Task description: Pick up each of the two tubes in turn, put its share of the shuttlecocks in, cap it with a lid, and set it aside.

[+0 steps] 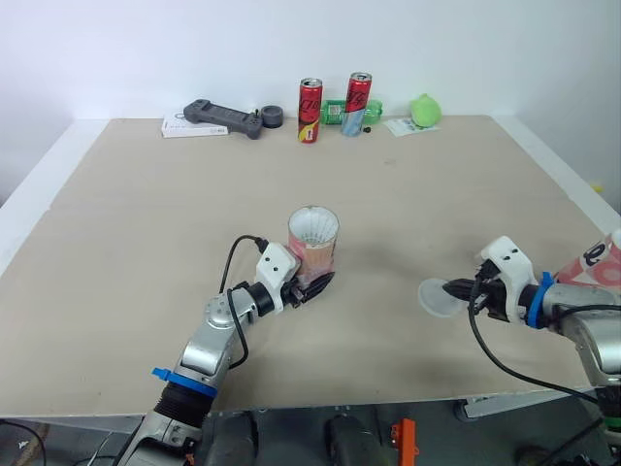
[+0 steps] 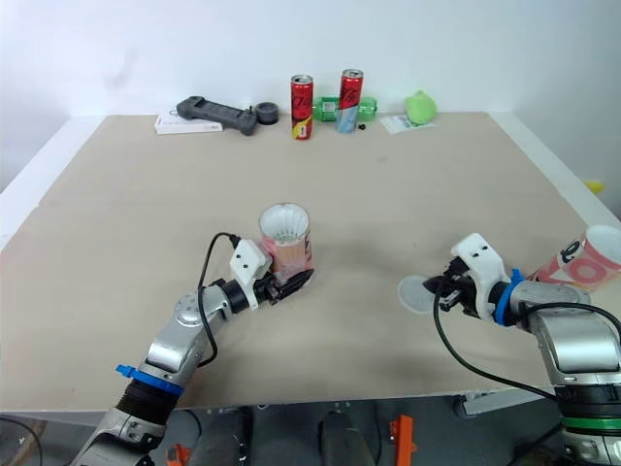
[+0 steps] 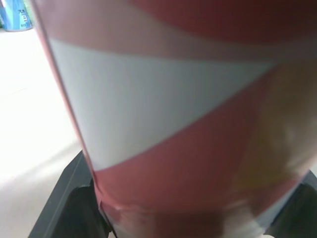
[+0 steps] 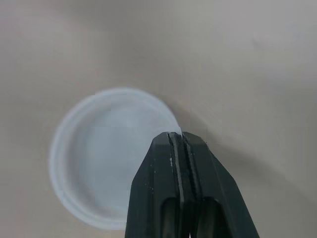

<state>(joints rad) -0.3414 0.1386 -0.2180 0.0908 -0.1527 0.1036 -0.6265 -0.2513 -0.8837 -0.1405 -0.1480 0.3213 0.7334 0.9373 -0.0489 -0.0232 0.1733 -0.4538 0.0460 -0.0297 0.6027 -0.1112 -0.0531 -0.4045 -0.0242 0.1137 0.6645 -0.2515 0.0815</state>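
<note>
Left eye view has the tube [image 1: 313, 241] upright near the middle of the table [image 1: 146, 243], mouth up with white showing inside. My left claw [image 1: 315, 285] is clamped around its lower part, and the left wrist view shows its red and white wall pressed between my black fingers [image 3: 69, 198]. The lid [image 1: 439, 296], a pale translucent disc, sits well to the tube's right, and my right claw [image 1: 458, 288] has its fingers squeezed together on the lid's right rim. A second tube [image 1: 602, 264] stands upright at the table's right edge, beside my right forearm. Along the far edge, well apart from both claws, are a black controller [image 1: 225, 117], a black tape roll [image 1: 274, 117], two red cans [image 1: 310, 111], a green bottle [image 1: 338, 114] lying down and a green ball [image 1: 424, 110]
</note>
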